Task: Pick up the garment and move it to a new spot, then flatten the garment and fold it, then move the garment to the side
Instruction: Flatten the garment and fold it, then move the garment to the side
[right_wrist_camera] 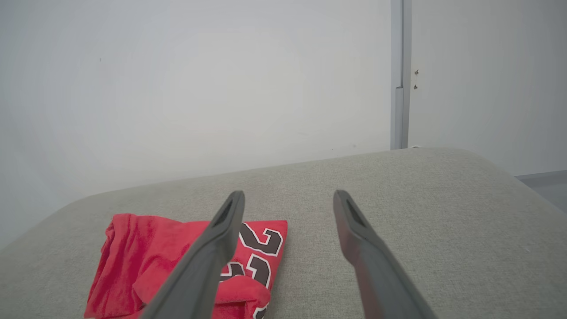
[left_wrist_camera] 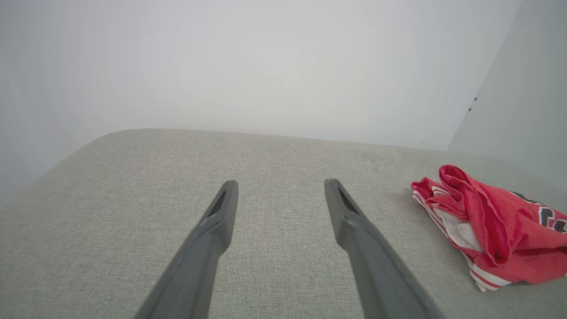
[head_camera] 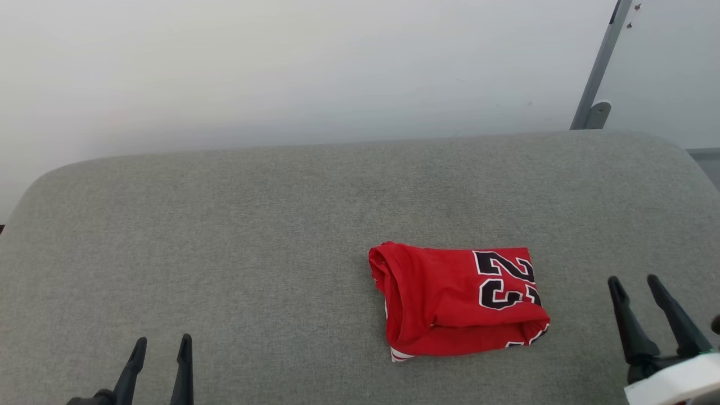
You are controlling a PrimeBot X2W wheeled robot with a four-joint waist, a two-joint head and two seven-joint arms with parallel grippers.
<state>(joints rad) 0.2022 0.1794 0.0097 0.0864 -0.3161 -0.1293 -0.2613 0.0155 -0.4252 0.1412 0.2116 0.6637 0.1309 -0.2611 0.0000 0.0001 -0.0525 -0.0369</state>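
The red garment (head_camera: 455,301) lies folded into a compact bundle on the grey cushioned surface (head_camera: 253,225), right of centre, with black-and-white numerals on its top right. The left wrist view has the garment (left_wrist_camera: 491,226) at its right edge, white trim showing. In the right wrist view the garment (right_wrist_camera: 177,266) is at the lower left, partly behind one finger. My left gripper (head_camera: 160,346) stands open at the lower left, far from the cloth. My right gripper (head_camera: 635,284) is open just right of the bundle, holding nothing. Left gripper (left_wrist_camera: 280,188) and right gripper (right_wrist_camera: 289,199) both hover over bare fabric.
A pale wall rises behind the surface. A grey metal post (head_camera: 599,67) stands at the back right, with floor beyond the right edge (right_wrist_camera: 545,186). The surface's rounded corners fall away at far left and far right.
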